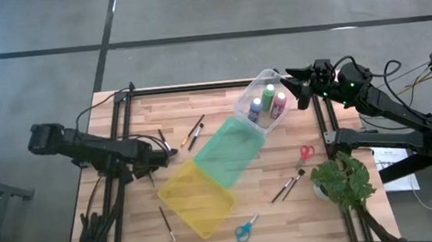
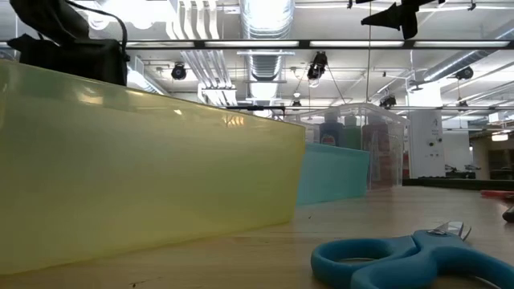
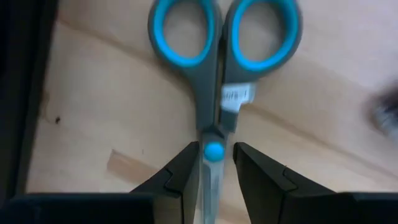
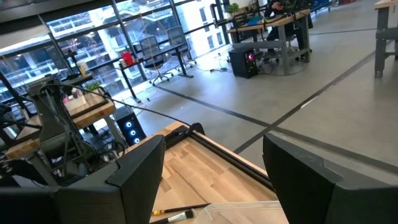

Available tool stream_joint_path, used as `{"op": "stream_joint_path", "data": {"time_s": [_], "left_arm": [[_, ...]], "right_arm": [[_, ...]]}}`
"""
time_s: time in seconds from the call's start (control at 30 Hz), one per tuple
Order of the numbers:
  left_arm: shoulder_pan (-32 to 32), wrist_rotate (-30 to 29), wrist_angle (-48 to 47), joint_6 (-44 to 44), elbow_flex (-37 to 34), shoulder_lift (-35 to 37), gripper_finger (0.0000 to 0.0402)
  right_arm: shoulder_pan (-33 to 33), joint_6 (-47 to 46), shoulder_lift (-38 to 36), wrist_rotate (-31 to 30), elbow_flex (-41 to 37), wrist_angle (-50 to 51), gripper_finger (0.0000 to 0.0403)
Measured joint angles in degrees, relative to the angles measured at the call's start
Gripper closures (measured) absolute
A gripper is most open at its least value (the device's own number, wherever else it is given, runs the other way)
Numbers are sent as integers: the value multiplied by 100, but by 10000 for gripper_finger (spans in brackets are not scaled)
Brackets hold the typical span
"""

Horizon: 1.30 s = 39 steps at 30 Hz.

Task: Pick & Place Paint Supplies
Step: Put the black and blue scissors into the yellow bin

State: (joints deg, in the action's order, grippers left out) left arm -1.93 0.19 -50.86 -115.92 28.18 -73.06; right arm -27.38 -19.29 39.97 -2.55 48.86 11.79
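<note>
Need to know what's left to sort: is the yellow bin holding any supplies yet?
No. In the high view the yellow bin shows only its bare floor, while the blue scissors lie on the table beside it.

Even, bright overhead light with soft shadows; blurred left wrist view of grey-handled scissors (image 3: 217,81).

Both arms were dark, near black, built of slim jointed links. The left arm (image 1: 93,147) ended in a blocky housing, with black cables trailing off it. The right arm (image 1: 379,107) carried small green lights near its wrist and looping black cables. Its fingers (image 4: 140,171) were flat, matte-black, angular plates.
</note>
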Motion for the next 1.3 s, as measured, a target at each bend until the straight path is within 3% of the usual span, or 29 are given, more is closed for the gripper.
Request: {"op": "stream_joint_path", "data": {"time_s": [0.37,0.67,1.3], "left_arm": [[406,-84,-80,623,-7,-11,294],[406,-28,-45,649,-7,-11,367],[413,-147,-25,494,-72,765,360]], "right_arm": [[0,-2,0,0,0,-2,139],[0,-5,-4,0,0,-2,139],[0,-7,-2,0,0,-2,139]]}}
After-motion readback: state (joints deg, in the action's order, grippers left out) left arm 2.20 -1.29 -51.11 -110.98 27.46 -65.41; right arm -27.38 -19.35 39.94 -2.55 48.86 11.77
